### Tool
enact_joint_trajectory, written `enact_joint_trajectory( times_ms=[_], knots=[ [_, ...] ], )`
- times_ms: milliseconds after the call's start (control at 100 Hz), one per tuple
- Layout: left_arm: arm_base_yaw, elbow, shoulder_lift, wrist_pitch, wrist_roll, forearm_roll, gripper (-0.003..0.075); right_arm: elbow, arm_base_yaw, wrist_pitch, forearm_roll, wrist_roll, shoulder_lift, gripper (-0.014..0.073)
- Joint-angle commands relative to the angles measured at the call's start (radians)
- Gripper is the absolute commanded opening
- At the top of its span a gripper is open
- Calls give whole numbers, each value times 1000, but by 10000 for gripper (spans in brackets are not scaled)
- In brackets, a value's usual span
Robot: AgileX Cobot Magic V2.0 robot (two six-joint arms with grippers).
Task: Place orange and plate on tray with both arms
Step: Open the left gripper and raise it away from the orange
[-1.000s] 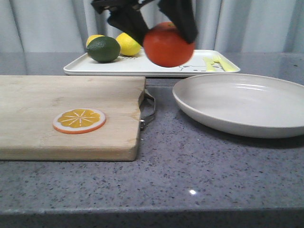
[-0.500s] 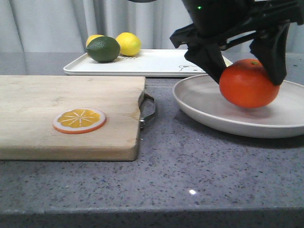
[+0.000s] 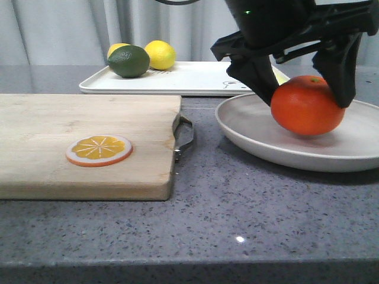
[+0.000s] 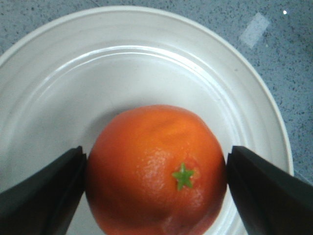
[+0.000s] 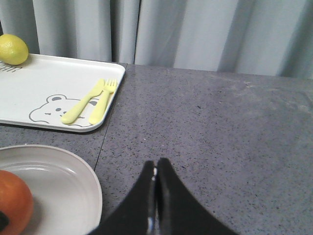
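A: Where's the orange (image 3: pixel 307 110) sitting?

B: Inside the plate (image 3: pixel 249 132), on the right of the grey worktop (image 3: pixel 237 207). The left end effector (image 3: pixel 302 89) pinches it, one black finger on each side. The left wrist view shows the green stem mark facing up and the fingers (image 4: pixel 39 196) pressed against the fruit's sides.

A: Is it resting on the dish or lifted?

B: Its underside seems to touch the dish floor, though I can't say for sure.

A: And the right end effector (image 5: pixel 155 196)?

B: Its fingers are pressed together with nothing between them, above bare worktop just beside the plate's rim.

A: The tray (image 3: pixel 195 80)?

B: At the back of the worktop, behind the plate. It carries two lemons (image 3: pixel 160 54) and a dark green lime (image 3: pixel 128 61) at its left end, with a bear drawing and a yellow fork and spoon (image 5: pixel 90 102) near its right end.

A: Anything else?

B: A wooden cutting board (image 3: pixel 83 142) on the left, with an orange slice (image 3: pixel 98 149) lying flat on it
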Motion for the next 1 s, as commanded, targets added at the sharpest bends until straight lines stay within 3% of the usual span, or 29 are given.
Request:
enact_joint_trajectory(
  times_ms=[0, 690, 830, 990],
  knots=[
    [-8, -32, -57, -36, 4, -16, 558, -37, -7, -76, -9, -5, 7, -67],
    [29, -149, -88, 51, 4, -10, 537, -37, -7, -75, -9, -5, 7, -67],
    [47, -149, -115, 66, 4, -10, 423, -37, -7, -75, -9, -5, 7, -67],
    [59, -133, -163, 79, 4, 22, 211, -37, -7, -73, -9, -5, 7, -67]
  ],
)
